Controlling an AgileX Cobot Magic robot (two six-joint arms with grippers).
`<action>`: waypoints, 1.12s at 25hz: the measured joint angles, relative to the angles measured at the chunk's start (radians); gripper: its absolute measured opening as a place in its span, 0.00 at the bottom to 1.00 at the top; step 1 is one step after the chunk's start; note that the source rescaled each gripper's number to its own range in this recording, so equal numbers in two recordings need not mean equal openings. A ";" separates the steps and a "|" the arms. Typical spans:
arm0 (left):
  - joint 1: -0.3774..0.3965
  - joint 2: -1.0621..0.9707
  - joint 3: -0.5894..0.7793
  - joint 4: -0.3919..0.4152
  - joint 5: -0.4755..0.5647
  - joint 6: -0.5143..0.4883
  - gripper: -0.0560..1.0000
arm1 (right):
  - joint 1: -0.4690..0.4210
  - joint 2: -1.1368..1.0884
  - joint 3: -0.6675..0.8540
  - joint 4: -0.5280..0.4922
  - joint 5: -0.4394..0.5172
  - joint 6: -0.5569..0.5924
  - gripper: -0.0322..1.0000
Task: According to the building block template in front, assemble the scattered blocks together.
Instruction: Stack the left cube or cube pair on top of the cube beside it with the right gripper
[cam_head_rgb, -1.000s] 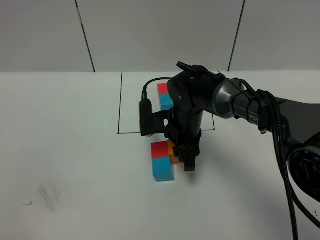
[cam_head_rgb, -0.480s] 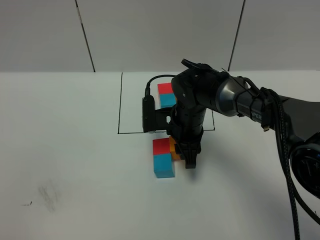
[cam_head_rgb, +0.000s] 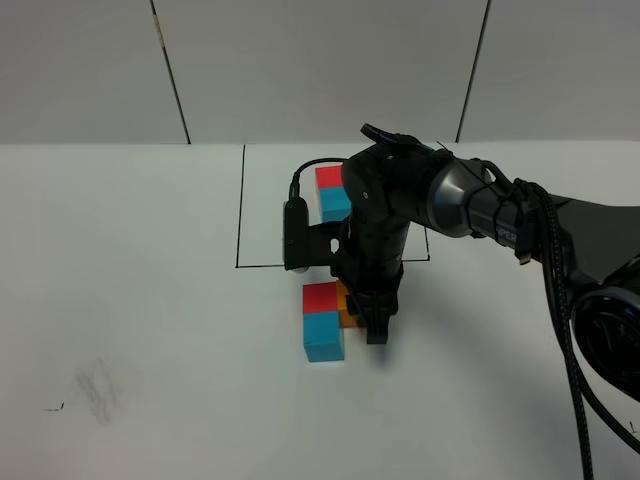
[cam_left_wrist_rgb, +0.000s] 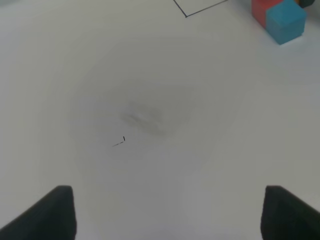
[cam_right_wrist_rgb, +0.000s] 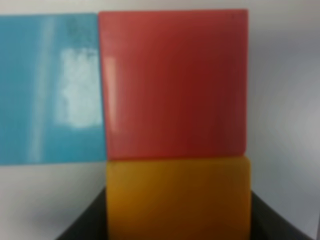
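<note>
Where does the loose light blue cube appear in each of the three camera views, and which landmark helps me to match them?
Exterior high: the light blue cube lies near the middle, in front of the loose red cube.
Left wrist: it sits at the upper right corner, red cube beside it.
Right wrist: it fills the upper left, flush against the red cube.
Shared landmark: the red cube touching it.

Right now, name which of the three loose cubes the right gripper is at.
The orange cube: the shut right gripper sits at it, beside the red cube; the blue cube lies on red's other side.
</note>
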 joint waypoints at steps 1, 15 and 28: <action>0.000 0.000 0.000 0.000 0.000 0.000 0.86 | 0.000 0.007 0.000 0.000 -0.004 0.000 0.21; 0.000 0.000 0.000 0.000 0.000 0.000 0.86 | 0.000 0.027 0.000 0.017 -0.039 -0.002 0.21; 0.000 0.000 0.000 0.000 0.000 0.000 0.86 | 0.000 0.027 0.000 0.018 -0.039 -0.002 0.21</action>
